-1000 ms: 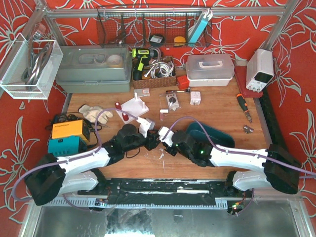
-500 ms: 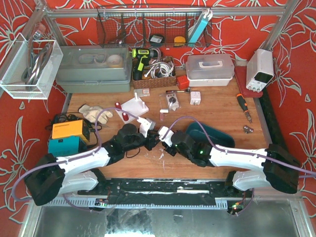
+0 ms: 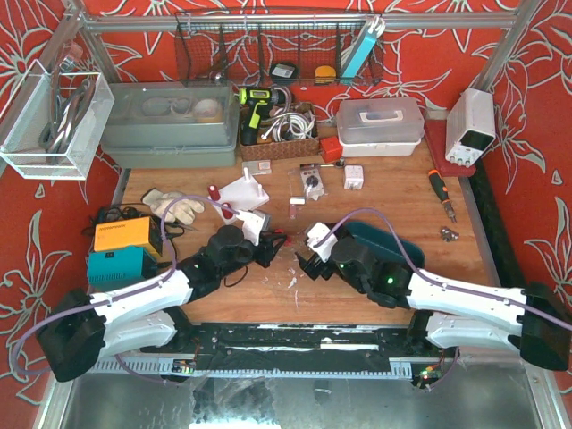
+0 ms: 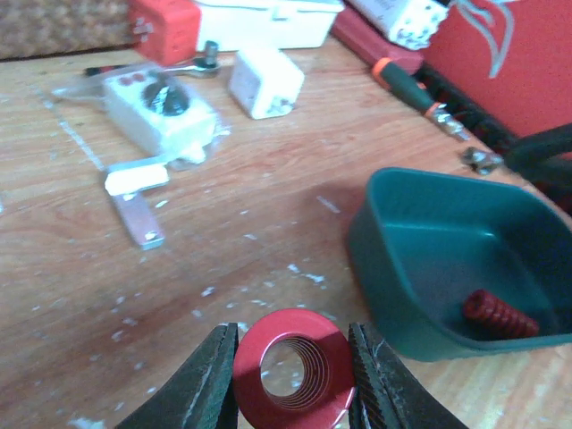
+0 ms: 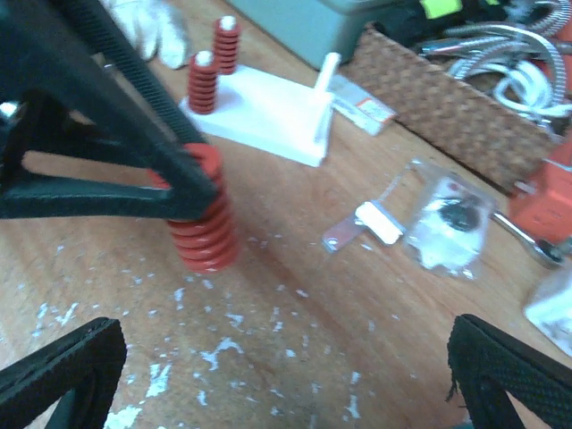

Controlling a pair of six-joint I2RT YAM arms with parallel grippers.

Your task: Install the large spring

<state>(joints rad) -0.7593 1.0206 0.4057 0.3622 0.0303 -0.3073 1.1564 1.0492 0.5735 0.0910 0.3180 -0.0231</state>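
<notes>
Grip and workpiece positions at the moment of handover, as I see them from the remote station.

**Left arm.** My left gripper (image 4: pixel 293 380) has its jaws drawn in narrow on the large spring (image 4: pixel 293 374), one black finger (image 4: pixel 201 384) on each side of the top coil. The left wrist view looks straight down the red bore. In the right wrist view the same spring stands nearly upright, clamped at its upper end. Its lower end hangs clear of the table (image 4: pixel 268 197).

**Right arm.** My right gripper (image 5: pixel 286 371) has its jaws spread wide and holds nothing. Its two pads sit at the bottom corners of its wrist view, and the spring lies just ahead of the left one.

**Target.** The white base (image 5: pixel 268 112) lies beyond the spring on the wood, well apart from it. Two small red springs (image 5: pixel 204 80) sit on pegs at its far-left end, and two bare pegs stand at its right end.

**Other items.** A green tray (image 4: pixel 393 295) lies to the right of the held spring, with another red spring (image 4: pixel 499 315) lying on its side inside it.
</notes>
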